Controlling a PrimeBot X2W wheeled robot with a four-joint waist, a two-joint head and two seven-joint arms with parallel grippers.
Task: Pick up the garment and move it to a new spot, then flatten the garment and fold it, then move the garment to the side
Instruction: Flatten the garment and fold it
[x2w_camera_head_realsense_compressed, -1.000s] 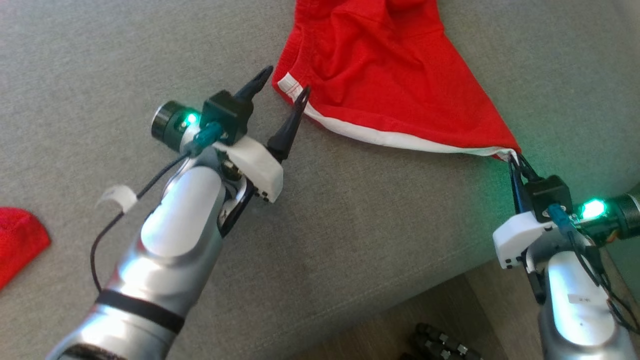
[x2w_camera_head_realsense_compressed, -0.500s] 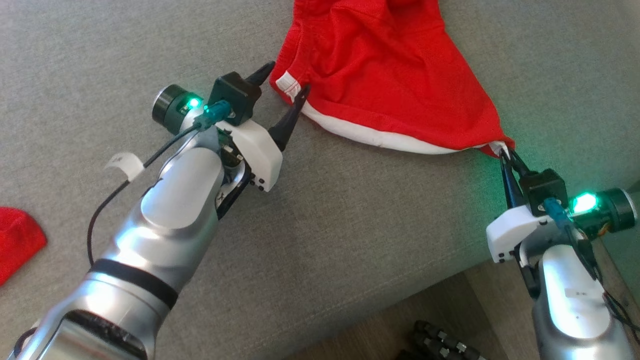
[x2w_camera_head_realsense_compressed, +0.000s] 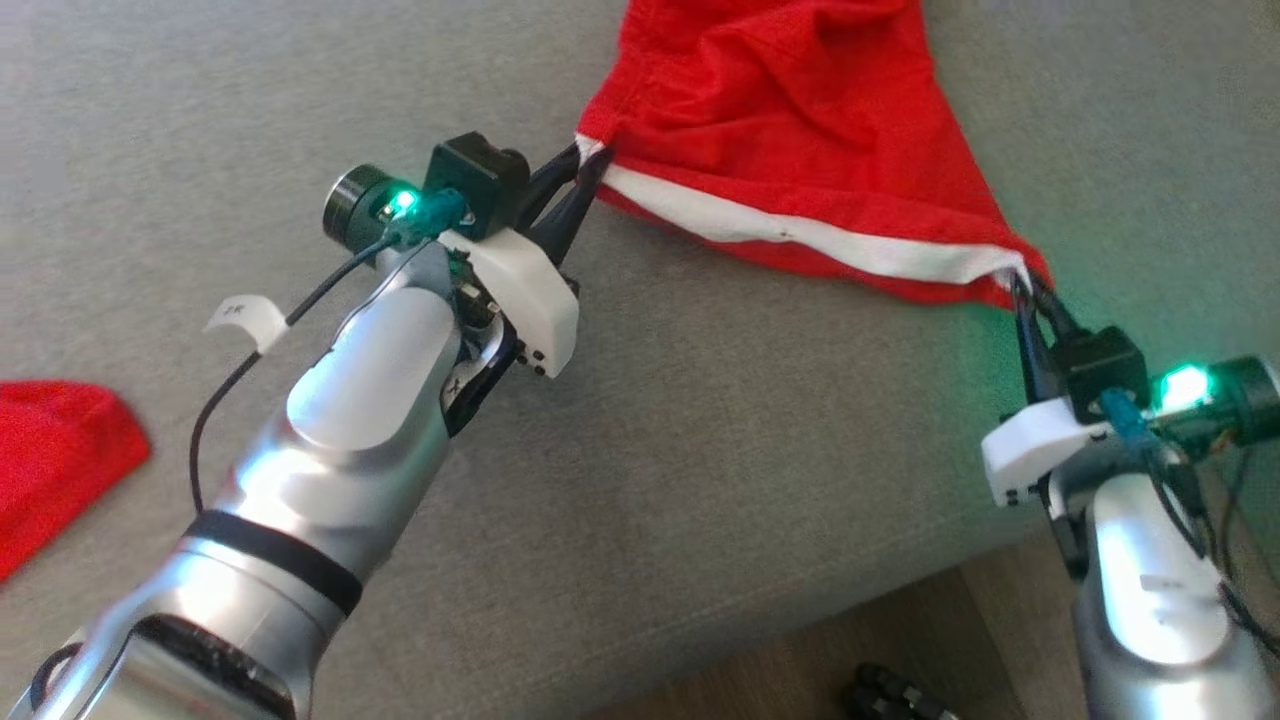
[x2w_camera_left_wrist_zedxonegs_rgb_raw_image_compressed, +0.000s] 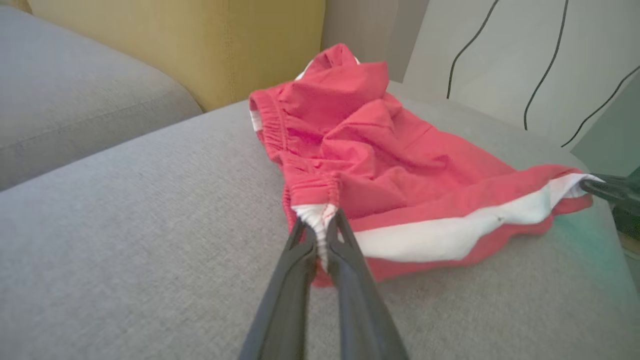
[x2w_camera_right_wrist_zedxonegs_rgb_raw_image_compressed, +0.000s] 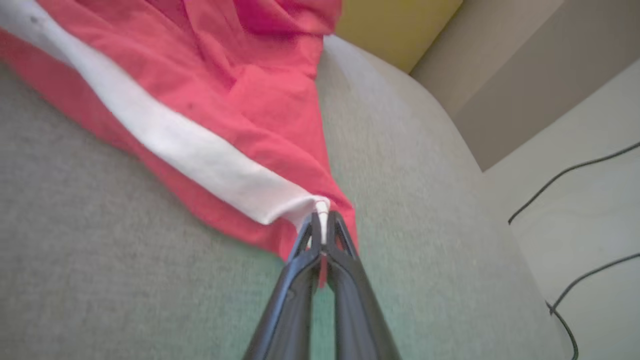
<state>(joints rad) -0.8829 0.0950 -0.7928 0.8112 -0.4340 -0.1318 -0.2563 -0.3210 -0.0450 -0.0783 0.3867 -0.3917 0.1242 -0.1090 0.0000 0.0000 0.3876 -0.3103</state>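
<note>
Grey cushion (x2w_camera_head_realsense_compressed: 700, 480) all around. Pinches one corner of the red garment (x2w_camera_head_realsense_compressed: 800, 120) with the left gripper (x2w_camera_head_realsense_compressed: 585, 168), fingers closed tight on it. Clamps the other corner in the right gripper (x2w_camera_head_realsense_compressed: 1021, 285), same story. Stretches the white band (x2w_camera_head_realsense_compressed: 800, 235) straight between them, rest bunched on the cushion behind. Second red cloth (x2w_camera_head_realsense_compressed: 60, 460) off left.

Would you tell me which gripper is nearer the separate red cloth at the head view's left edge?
Left. The left gripper pinches a corner of the garment, up and right of the red cloth; the right gripper holds the other corner, farther right.
</note>
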